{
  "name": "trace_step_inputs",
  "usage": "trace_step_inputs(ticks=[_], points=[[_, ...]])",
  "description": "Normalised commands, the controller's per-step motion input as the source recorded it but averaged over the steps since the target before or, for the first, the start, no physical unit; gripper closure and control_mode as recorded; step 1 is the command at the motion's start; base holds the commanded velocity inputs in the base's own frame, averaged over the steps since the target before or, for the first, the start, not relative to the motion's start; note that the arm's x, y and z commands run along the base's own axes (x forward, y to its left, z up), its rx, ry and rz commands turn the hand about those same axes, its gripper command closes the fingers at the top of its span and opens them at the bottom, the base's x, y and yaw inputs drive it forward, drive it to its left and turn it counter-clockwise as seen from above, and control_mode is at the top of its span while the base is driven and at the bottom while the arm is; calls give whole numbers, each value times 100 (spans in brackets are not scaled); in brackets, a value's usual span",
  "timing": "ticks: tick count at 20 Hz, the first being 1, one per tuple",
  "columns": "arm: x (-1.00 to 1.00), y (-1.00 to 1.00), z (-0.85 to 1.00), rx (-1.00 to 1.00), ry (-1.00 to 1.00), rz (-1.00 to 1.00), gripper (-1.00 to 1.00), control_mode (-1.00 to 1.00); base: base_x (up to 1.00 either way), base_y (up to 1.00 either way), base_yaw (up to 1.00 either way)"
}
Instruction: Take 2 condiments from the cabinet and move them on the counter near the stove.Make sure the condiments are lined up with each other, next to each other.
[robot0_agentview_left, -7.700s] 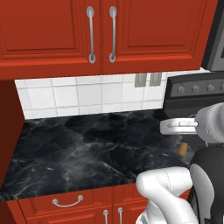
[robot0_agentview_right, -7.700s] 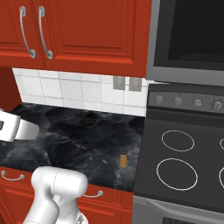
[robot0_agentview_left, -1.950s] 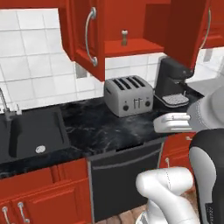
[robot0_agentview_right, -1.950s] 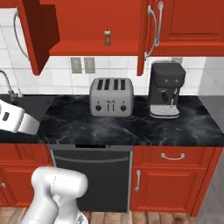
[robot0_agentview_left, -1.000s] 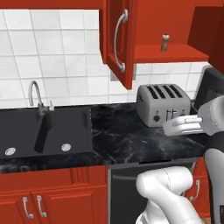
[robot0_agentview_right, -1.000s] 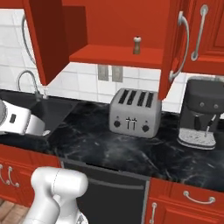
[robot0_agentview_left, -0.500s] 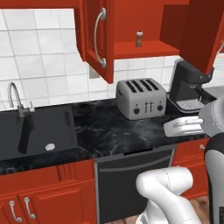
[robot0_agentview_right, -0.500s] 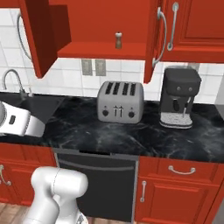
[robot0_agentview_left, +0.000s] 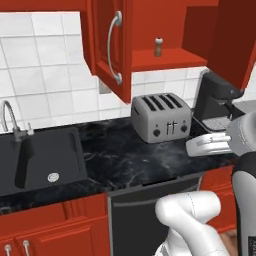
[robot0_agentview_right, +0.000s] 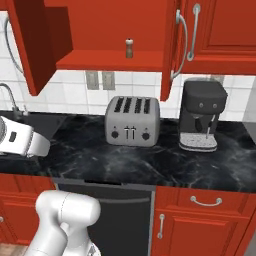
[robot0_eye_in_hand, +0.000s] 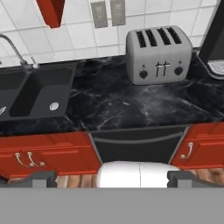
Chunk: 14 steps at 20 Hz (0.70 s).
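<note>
One small brown condiment (robot0_agentview_left: 158, 46) (robot0_agentview_right: 129, 48) stands upright on the red inner shelf (robot0_agentview_left: 167, 60) of the open cabinet (robot0_agentview_right: 110, 61), whose doors are swung wide. Directly below runs the black marble counter (robot0_agentview_left: 115, 150) (robot0_agentview_right: 95, 150) (robot0_eye_in_hand: 113, 100). My gripper (robot0_eye_in_hand: 113, 178) is open, its dark fingertips (robot0_eye_in_hand: 41, 178) far apart with nothing between them. It looks at the counter from in front. My white hand (robot0_agentview_left: 210, 145) (robot0_agentview_right: 20, 137) hangs at counter height, well below the shelf and clear of the condiment. The stove is out of view.
A grey toaster (robot0_agentview_left: 161, 117) (robot0_agentview_right: 132, 121) (robot0_eye_in_hand: 158, 54) sits under the shelf, with a black coffee machine (robot0_agentview_left: 215, 100) (robot0_agentview_right: 201, 115) to its right. A black sink (robot0_agentview_left: 40, 160) (robot0_eye_in_hand: 35, 89) with a faucet (robot0_agentview_left: 10, 117) lies left. The open doors (robot0_agentview_left: 112, 45) (robot0_agentview_right: 172, 45) jut forward.
The whole picture has shifted: the base drove away from the stove and along the counter to the open cabinet, settling over the last second. The gripper stayed open and empty.
</note>
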Motion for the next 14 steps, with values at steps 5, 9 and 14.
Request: trace_step_inputs(ticks=[5, 9, 14], points=[[0, 0, 0, 0, 0, 0, -100, 100, 64, -11, 0], [0, 0, 0, 0, 0, 0, -100, 100, 58, -26, 0], [0, 0, 0, 0, 0, 0, -100, 100, 25, -45, -1]])
